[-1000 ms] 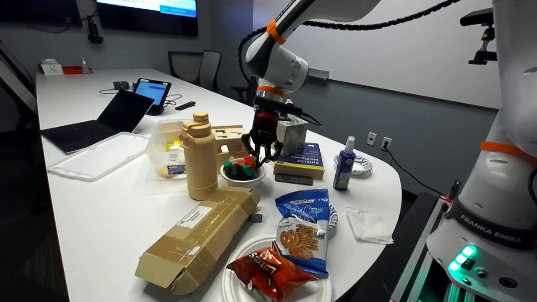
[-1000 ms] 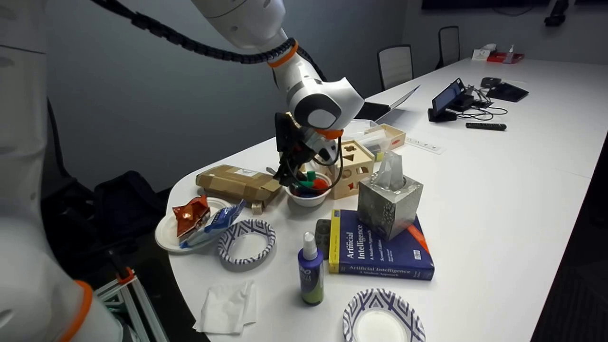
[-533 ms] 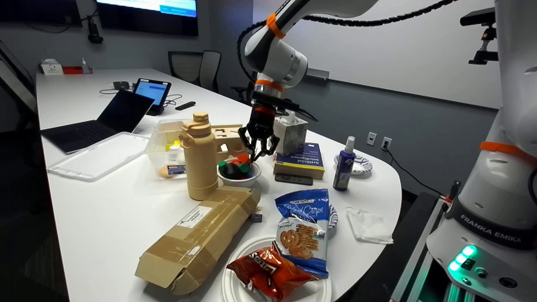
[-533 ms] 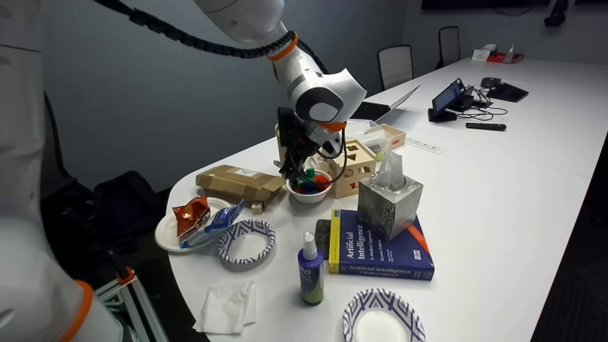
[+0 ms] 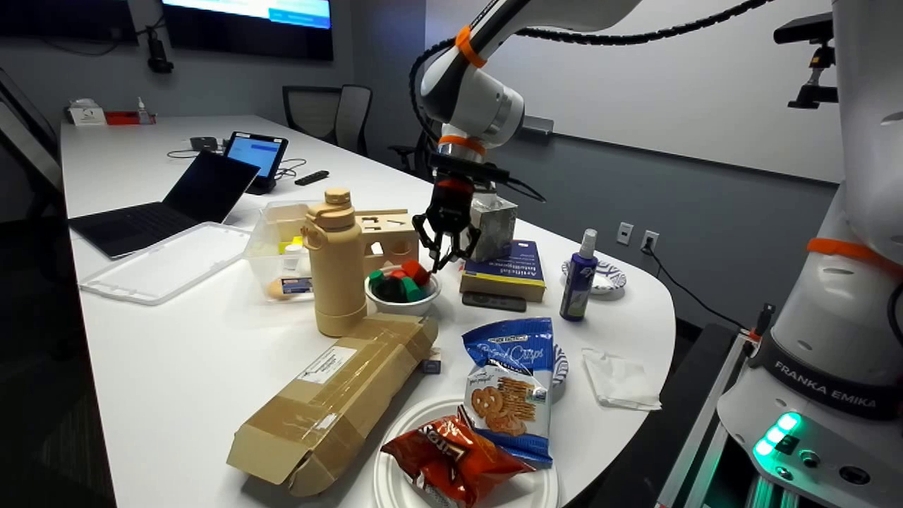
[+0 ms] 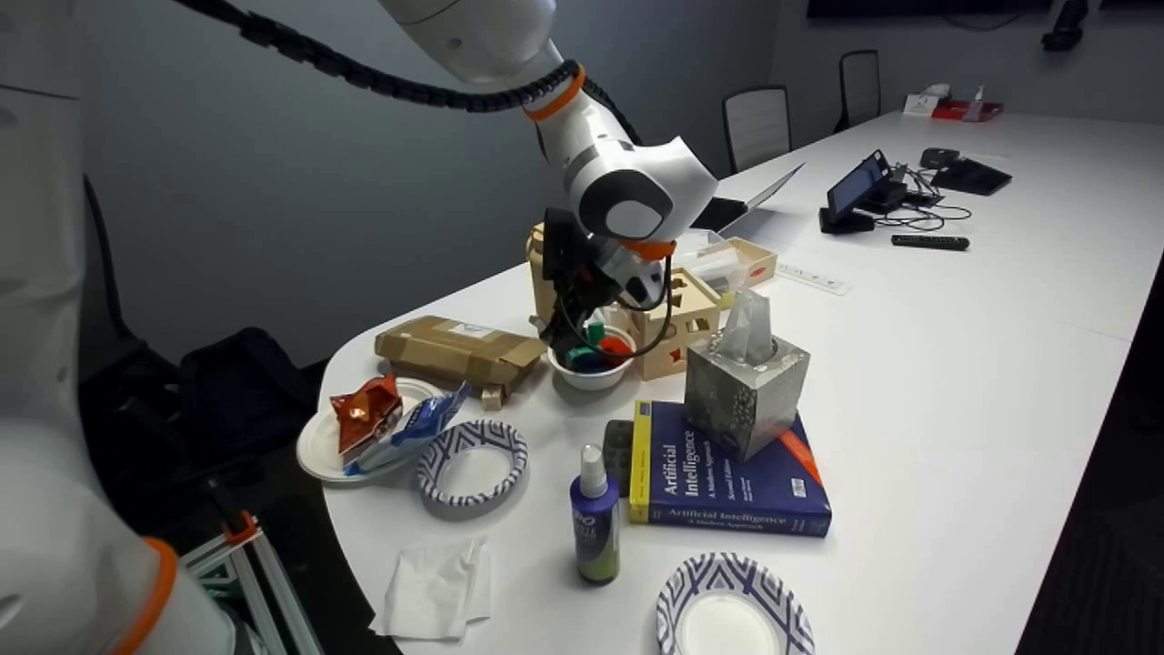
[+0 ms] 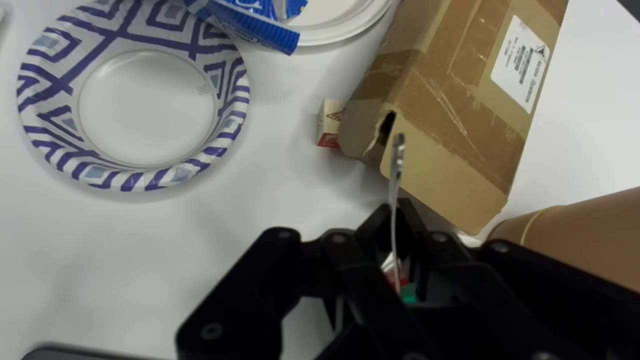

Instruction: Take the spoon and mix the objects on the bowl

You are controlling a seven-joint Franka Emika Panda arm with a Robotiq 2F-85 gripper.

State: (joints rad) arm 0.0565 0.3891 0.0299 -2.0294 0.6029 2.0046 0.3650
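Observation:
The bowl (image 5: 402, 308) is small, round and white on the outside, and it also shows in the other exterior view (image 6: 587, 381). It holds the objects: green pieces (image 5: 411, 289), red pieces (image 5: 415, 272) and dark ones. My gripper (image 5: 436, 264) is tilted over the bowl's rim, at its tissue-box side. In the wrist view my gripper (image 7: 393, 215) is shut on the spoon (image 7: 395, 185), whose thin metal handle sticks up between the fingertips. The spoon's lower end is hidden behind the fingers. A bit of red and green shows below them.
A tan bottle (image 5: 337, 268) and a wooden shape box (image 6: 671, 337) stand close beside the bowl. A cardboard box (image 5: 338, 402) lies in front. A tissue box (image 6: 747, 391) sits on a thick book (image 6: 727, 473). A spray bottle (image 6: 596, 528) stands nearer the robot.
My gripper has moved with the spoon slightly towards the tissue box, a little higher. The bowl has slid slightly towards the bottle, and the red and green pieces have shifted.

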